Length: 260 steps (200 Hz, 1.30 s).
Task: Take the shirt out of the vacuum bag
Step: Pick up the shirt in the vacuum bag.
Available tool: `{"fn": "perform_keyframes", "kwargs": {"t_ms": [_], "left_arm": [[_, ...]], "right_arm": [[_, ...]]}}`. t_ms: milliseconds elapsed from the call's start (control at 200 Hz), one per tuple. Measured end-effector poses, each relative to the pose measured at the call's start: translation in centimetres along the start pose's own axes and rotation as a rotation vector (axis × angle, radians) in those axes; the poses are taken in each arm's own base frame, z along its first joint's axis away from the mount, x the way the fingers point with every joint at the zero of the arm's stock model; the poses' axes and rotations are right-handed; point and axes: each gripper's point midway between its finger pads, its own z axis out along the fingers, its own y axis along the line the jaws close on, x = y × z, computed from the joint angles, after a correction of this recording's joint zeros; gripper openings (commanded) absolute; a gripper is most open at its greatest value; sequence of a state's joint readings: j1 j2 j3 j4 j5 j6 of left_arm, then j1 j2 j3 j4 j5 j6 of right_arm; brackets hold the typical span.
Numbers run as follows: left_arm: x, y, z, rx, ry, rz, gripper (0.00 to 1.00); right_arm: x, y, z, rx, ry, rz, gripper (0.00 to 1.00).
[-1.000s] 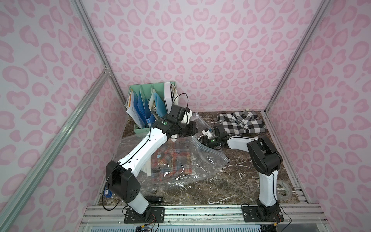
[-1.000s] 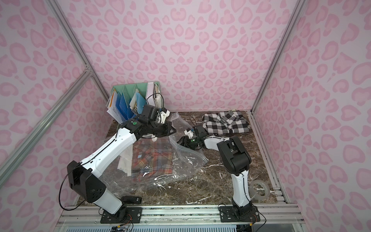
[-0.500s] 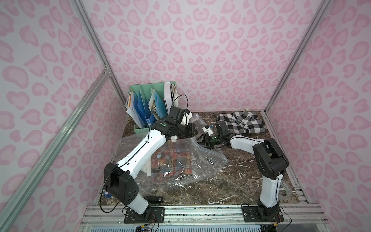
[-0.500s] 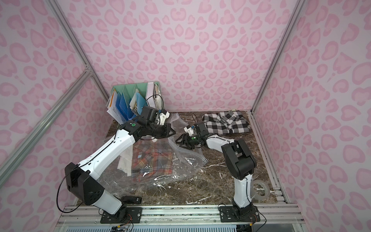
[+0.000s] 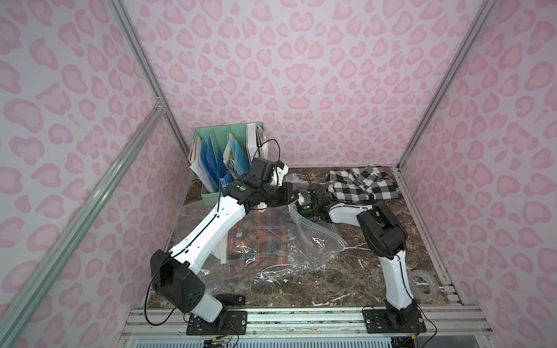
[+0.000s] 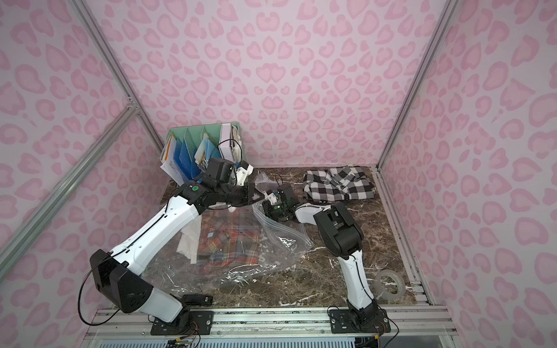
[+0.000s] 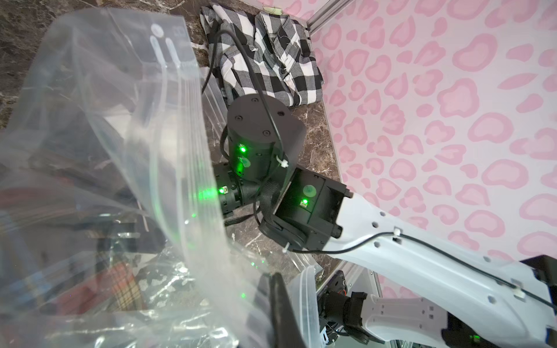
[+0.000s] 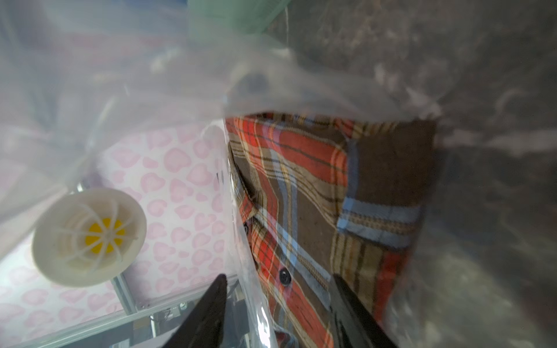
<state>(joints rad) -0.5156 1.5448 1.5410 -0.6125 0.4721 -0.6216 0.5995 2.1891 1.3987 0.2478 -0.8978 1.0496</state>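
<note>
We see the plaid shirt (image 5: 259, 241) lying folded inside the vacuum bag (image 5: 313, 241), which sprawls on the marble table (image 5: 346, 280). Our left gripper (image 5: 294, 196) is pinched tight on the bag's raised mouth edge. Our right gripper (image 8: 277, 280), at that mouth, has its jaws apart astride the film. A checked shirt (image 5: 361, 183) lies just beyond the bag.

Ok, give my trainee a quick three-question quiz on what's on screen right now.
1. True or false: the red plaid shirt is already fully out of the vacuum bag.
2. Which gripper is pinching the bag's edge? A) left gripper B) right gripper C) neither
3. What lies outside the bag at the table's far right corner?
Key: 1 false; 2 A; 3 the black-and-white checked shirt.
</note>
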Motion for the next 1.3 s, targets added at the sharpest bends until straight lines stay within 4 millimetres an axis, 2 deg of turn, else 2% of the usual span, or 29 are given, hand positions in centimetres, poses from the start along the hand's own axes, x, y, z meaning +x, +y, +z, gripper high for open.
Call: {"fn": "perform_keyframes", "kwargs": {"t_ms": [95, 265, 615, 805, 1050, 1225, 1300], "left_arm": [[-0.1, -0.2, -0.2, 0.006, -0.005, 0.003, 0.04], [0.0, -0.4, -0.4, 0.013, -0.005, 0.002, 0.04], [0.2, -0.6, -0.6, 0.023, -0.004, 0.005, 0.04], [0.5, -0.9, -0.2, 0.037, 0.003, 0.010, 0.04], [1.5, -1.3, 0.6, 0.051, 0.029, 0.017, 0.04], [1.6, -1.5, 1.1, 0.063, 0.033, 0.020, 0.04], [1.5, -1.4, 1.2, 0.067, 0.032, 0.022, 0.04]], "right_arm": [[-0.8, -0.2, 0.3, 0.021, -0.013, -0.035, 0.54], [-0.8, -2.6, 0.5, 0.101, -0.013, -0.040, 0.55], [-1.2, -4.3, -1.2, 0.243, -0.034, -0.092, 0.60], [-2.2, -5.5, -0.6, 0.292, -0.046, -0.124, 0.62], [-3.3, -4.7, 1.6, 0.252, -0.051, -0.179, 0.63], [-2.5, -4.3, 2.5, 0.197, -0.036, -0.208, 0.63], [-2.3, -4.2, 2.7, 0.177, -0.037, -0.218, 0.59]]}}
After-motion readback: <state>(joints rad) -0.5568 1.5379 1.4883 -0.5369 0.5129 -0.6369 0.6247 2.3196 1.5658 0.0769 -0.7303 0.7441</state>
